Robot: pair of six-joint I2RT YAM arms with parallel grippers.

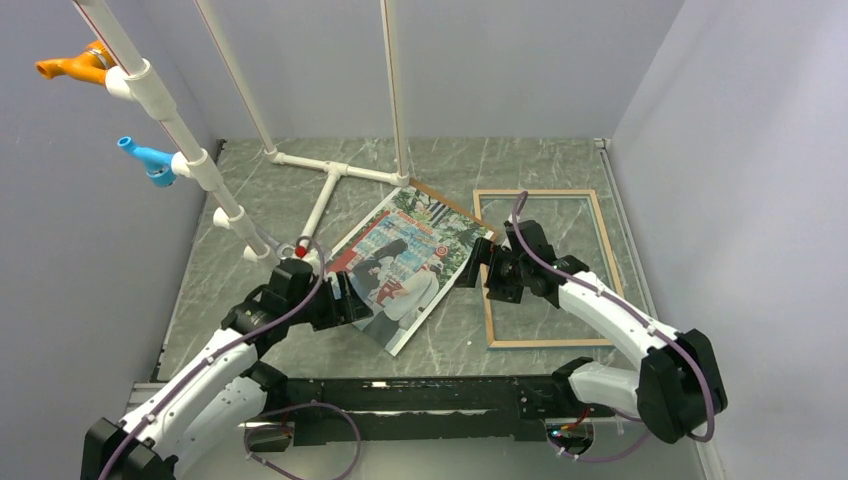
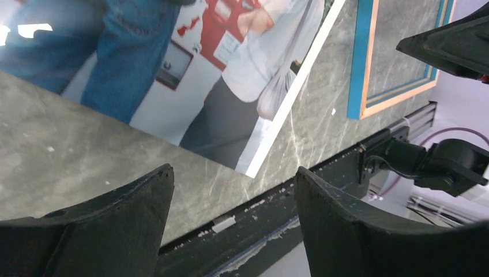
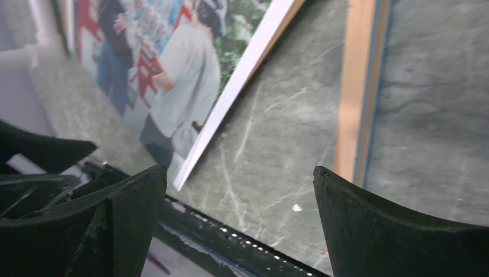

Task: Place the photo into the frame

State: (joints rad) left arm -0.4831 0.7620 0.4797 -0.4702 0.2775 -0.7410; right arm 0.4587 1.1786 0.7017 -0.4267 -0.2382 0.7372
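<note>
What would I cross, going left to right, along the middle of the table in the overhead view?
Left gripper → photo → right gripper → frame.

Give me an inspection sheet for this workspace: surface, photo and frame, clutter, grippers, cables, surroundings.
Surface: grey marbled table.
Job's things: photo lies picture up, askew, left of the frame; frame flat, wood face up, empty.
Clutter: brown backing board under the photo's far corner; white pipe stand behind.
Grippers: left gripper open by the photo's near corner; right gripper open between photo and frame; neither holds anything.
Cables: purple cables along both arms.
Surroundings: plain grey walls.
</note>
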